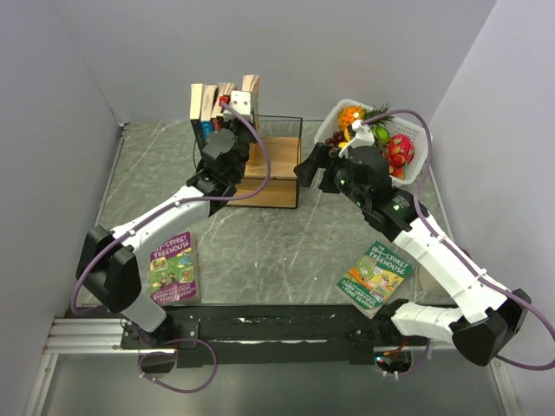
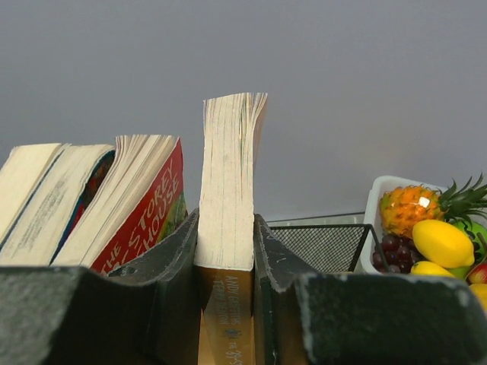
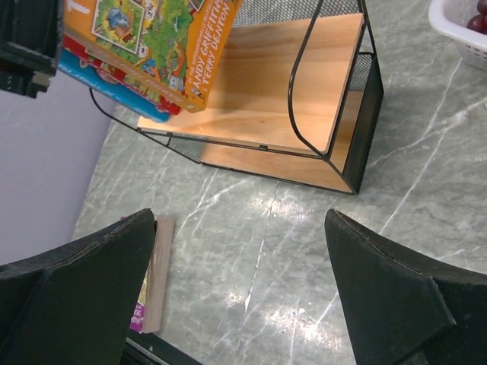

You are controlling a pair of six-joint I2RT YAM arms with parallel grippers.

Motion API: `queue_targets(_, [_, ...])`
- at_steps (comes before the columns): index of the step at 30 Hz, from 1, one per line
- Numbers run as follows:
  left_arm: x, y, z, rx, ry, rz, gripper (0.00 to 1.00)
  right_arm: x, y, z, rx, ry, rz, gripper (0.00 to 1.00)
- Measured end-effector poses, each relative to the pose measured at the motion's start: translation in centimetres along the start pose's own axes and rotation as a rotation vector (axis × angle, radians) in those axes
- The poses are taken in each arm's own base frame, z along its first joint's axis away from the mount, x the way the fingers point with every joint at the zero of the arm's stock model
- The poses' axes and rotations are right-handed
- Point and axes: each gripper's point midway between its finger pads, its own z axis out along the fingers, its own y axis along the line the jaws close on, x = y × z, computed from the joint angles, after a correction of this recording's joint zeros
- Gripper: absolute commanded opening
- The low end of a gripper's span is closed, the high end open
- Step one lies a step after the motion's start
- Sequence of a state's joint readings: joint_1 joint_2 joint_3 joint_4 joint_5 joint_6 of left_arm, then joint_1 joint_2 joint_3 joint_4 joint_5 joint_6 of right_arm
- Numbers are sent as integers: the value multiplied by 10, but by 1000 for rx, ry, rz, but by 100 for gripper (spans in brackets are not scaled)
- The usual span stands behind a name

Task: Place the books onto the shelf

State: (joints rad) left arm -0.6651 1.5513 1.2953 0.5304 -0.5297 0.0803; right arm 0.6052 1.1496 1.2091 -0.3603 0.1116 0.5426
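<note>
Shelf (image 1: 276, 173), top external view: light wooden boards in a black wire frame, standing toward the back of the grey marbled table (image 1: 277, 243). A row of books (image 1: 208, 102) is standing upright at its left end. The left gripper (image 1: 240, 106) is reaching over that end and clamping a paperback (image 1: 251, 85) just right of the row. The right gripper (image 1: 314, 166) is hovering just right of the shelf, jaws spread wide and carrying nothing. A purple book (image 1: 173, 267) is lying flat on the table near the left arm; a green book (image 1: 375, 276) is lying flat near the right arm. A white fruit basket (image 1: 414, 152) is sitting at the back right.

Left wrist view: both fingers (image 2: 171, 255) are pressing the sides of the paperback, which is standing upright between them, spine facing the gripper and page edges up. A red-covered book (image 2: 156, 201) is leaning just to its left. The fruit basket is holding a pineapple (image 2: 411, 209), a yellow fruit (image 2: 443, 242) and grapes (image 2: 388, 251).

Right wrist view: the dark fingers (image 3: 84, 296) are standing well apart with only table showing between them. The paperback's orange cover is showing over the shelf's left end, a blue book (image 3: 114, 87) just behind it; whether its lower edge is touching the board cannot be told.
</note>
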Motion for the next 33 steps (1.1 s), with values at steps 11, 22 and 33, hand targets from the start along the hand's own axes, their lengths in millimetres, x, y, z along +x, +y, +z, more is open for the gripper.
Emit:
queue_targets(11, [31, 13, 11, -29, 63, -4, 6, 13, -8, 4, 9, 28, 3, 99])
queue_targets(22, [33, 18, 13, -47, 71, -46, 47, 14, -7, 4, 2, 34, 10, 99])
queue_targets(33, [17, 22, 7, -47, 70, -49, 54, 14, -6, 4, 1, 36, 15, 99])
